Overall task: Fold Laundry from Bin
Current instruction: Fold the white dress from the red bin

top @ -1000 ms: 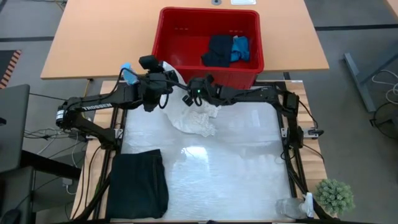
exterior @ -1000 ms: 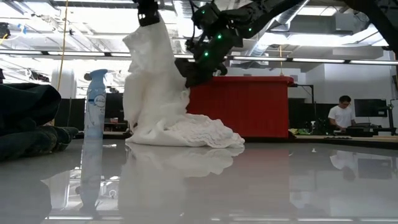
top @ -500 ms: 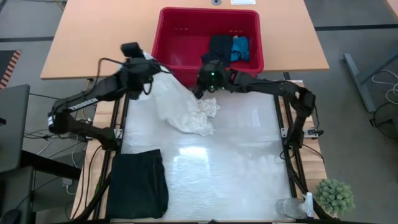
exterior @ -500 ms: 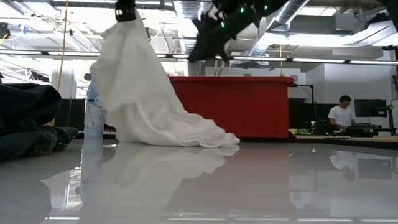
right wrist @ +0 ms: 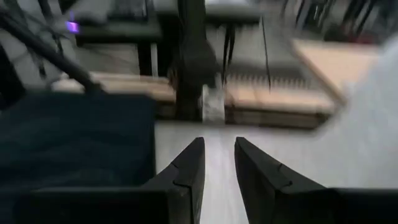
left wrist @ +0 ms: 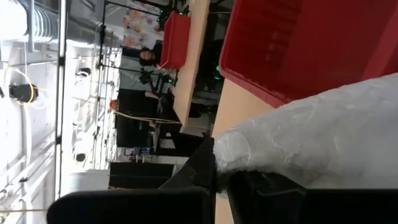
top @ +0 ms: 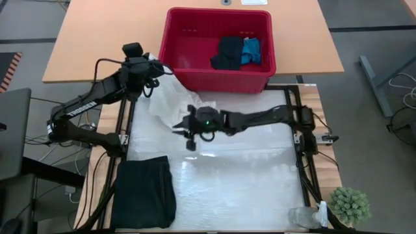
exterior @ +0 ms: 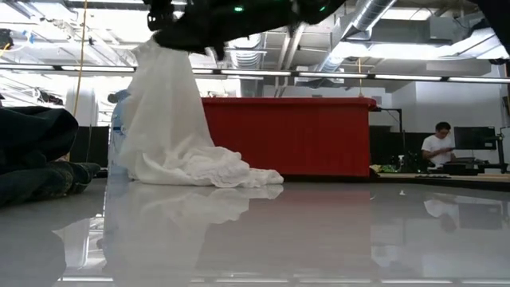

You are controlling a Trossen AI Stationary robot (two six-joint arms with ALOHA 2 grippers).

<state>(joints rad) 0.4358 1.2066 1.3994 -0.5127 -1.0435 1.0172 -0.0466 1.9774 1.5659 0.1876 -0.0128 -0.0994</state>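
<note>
Bin [top: 195, 78] parked at table's far edge, holding two garments, one black [top: 227, 52], one blue [top: 252, 51]. Folded black garment [top: 144, 192] set aside near corner. White garment [exterior: 171, 119] hoisted by clamped left gripper [top: 144, 65], likely for spreading. Right gripper [right wrist: 216, 163] hovering empty, fingers slightly parted.

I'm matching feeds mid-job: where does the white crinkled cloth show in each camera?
High view: white crinkled cloth at upper left of the mat, below the red plastic bin.
Low view: draped cone at left, red bin behind.
Left wrist view: fills lower right, beside the bin.
Right wrist view: cannot tell.
</note>
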